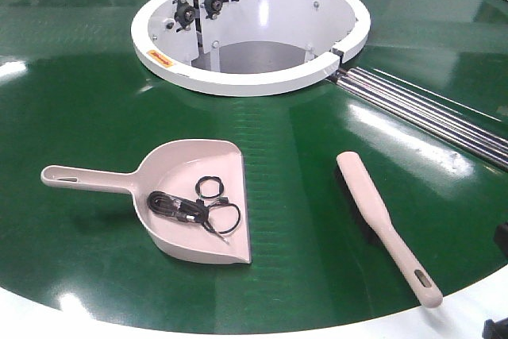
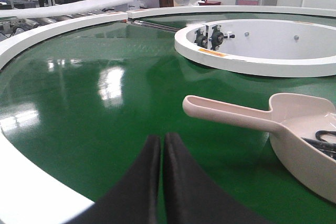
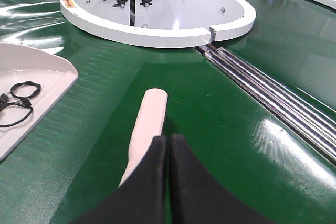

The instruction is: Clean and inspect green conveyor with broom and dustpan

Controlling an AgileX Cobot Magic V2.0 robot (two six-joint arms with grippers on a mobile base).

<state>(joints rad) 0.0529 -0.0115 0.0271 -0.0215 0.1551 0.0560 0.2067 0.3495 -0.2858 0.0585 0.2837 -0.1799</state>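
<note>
From the front view, I am looking down on the green conveyor point(image 1: 95, 117). The dustpan point(image 1: 190, 196) is lying flat on the belt left of centre with its handle pointing left, and it is already holding a tangle of black cords point(image 1: 194, 208). The broom point(image 1: 381, 224) is lying well apart to the right, its handle tip reaching onto the white outer rim point(image 1: 476, 307). Behind both, the white hub point(image 1: 246, 29) and the silver rollers point(image 1: 429, 109) are showing.

From my left wrist, my left fingers point(image 2: 161, 182) are pressing together with nothing between them, hovering near the rim, short of the dustpan point(image 2: 294, 140) handle.

From my right wrist, my right fingers point(image 3: 167, 182) are likewise closed and empty, held well above the belt, off to the right of the broom point(image 3: 147, 129), whose cream back is running away from me.

I am judging the risks: descending closed, I would only be shoving the broom aside or knocking it off the rim. Grabbing the dustpan's handle at its far end and tilting it could be spilling the cords back onto the belt.
</note>
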